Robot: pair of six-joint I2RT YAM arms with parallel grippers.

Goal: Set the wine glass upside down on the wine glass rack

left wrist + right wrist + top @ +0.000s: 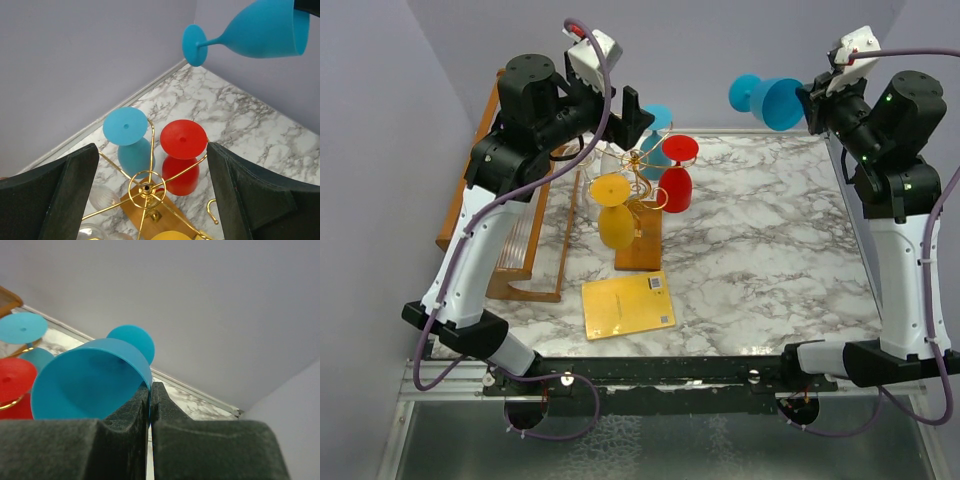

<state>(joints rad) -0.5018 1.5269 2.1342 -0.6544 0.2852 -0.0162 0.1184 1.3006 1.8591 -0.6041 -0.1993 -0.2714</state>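
The right gripper is pressed together on the rim of the wine glass. It holds the glass on its side, high above the table's far right corner and well apart from the wine glass rack. The left gripper hangs spread and empty over the rack's post.

The blue glass, red glass and yellow glass already hang foot-up. The carried glass should therefore be turned foot-up and brought in level with a free curl. Its stem should slide in sideways without knocking the red glass. The left arm had better take over the carried glass first.

In the top view the left arm covers the rack's far left. The open hook at the near right may be the free arm, though the wire is too thin to be sure.
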